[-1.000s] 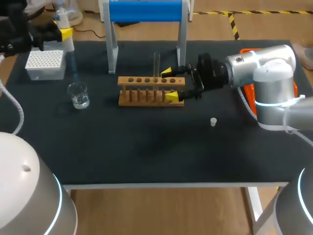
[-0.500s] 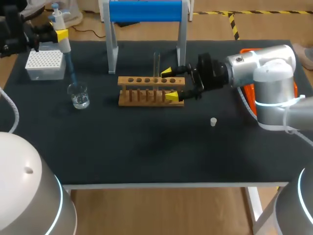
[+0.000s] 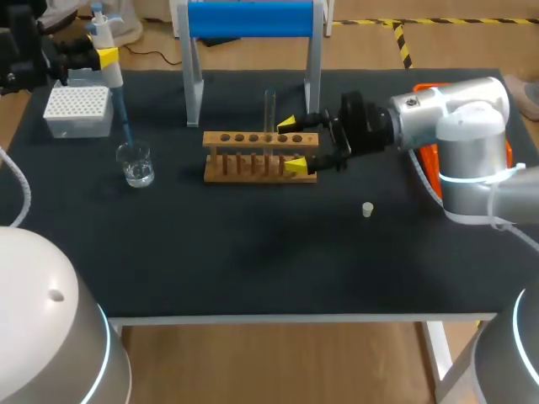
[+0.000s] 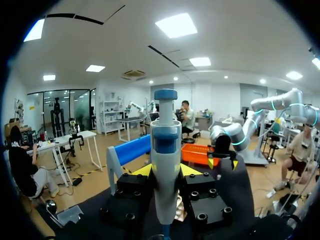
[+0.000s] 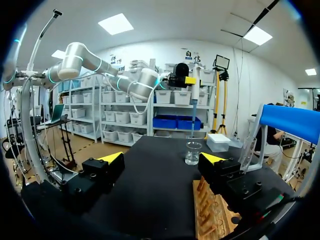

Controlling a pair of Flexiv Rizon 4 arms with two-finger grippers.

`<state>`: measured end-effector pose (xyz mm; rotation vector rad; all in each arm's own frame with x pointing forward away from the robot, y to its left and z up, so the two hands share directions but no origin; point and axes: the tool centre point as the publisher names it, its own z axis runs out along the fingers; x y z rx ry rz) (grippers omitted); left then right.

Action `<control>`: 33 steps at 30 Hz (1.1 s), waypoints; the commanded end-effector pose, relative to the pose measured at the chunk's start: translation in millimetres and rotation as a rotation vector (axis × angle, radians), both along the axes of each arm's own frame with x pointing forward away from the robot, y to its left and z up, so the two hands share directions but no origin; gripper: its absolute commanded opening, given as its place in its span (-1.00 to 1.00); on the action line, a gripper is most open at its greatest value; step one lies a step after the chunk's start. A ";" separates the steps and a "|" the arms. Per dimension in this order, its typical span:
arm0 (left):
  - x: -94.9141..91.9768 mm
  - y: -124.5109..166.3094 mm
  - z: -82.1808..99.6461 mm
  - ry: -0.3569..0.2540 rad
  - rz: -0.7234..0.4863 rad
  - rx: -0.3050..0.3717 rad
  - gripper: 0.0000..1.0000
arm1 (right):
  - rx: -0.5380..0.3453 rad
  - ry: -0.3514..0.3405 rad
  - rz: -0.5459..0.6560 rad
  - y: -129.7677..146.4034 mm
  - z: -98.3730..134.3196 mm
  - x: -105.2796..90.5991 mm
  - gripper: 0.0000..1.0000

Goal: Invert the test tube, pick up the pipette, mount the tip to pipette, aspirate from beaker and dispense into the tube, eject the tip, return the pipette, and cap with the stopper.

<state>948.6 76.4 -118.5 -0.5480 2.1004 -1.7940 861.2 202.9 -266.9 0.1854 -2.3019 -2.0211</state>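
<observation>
**Pipette upright over beaker, far left; right gripper open at rack**

Far left, near the table's (image 3: pixel 253 261) left edge: white tip box (image 3: pixel 78 109). Just beside it, the left gripper (image 3: pixel 104 59) is pinched on the pipette (image 3: pixel 108 67), a finger on each side of the body in the left wrist view. The pipette's long axis is near vertical with a slight lean, plunger up. The tip (image 3: pixel 122 118) points down at the beaker (image 3: pixel 135 162), and its end is right at the rim. Can't tell if it's dipped in.

The beaker stands upright in open mat, apart from the box and the rack. The blue stand (image 3: pixel 251 18) is at the far edge, middle.

The wooden rack (image 3: pixel 261 156) lies lengthwise across the table. The test tube (image 3: pixel 269 108) stands upright in its back row, long axis vertical.

The right gripper (image 3: pixel 292 145) is at the rack's right end with its fingers spread wide, pointing left along the rack. In the right wrist view the rack sits under one finger, not between the two.

The stopper (image 3: pixel 367 209) sits alone on bare mat right of the rack, near the right arm. The orange tray (image 3: pixel 425 164) is at the right edge, mostly behind that arm. There's a wide band of bare mat along the near edge.
</observation>
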 end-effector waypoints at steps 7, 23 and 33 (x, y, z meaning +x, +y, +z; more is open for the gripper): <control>0.5 0.0 -0.4 -0.001 0.000 -0.001 -1.00 | -0.001 0.000 0.002 -1.1 0.4 0.1 1.00; 0.5 0.0 -0.4 -0.001 0.000 -0.001 -1.00 | -0.066 -0.046 -0.051 21.8 11.7 -22.1 1.00; 0.5 0.0 -0.4 -0.001 0.000 -0.001 -1.00 | -0.093 -0.012 -0.152 64.4 26.8 -55.3 1.00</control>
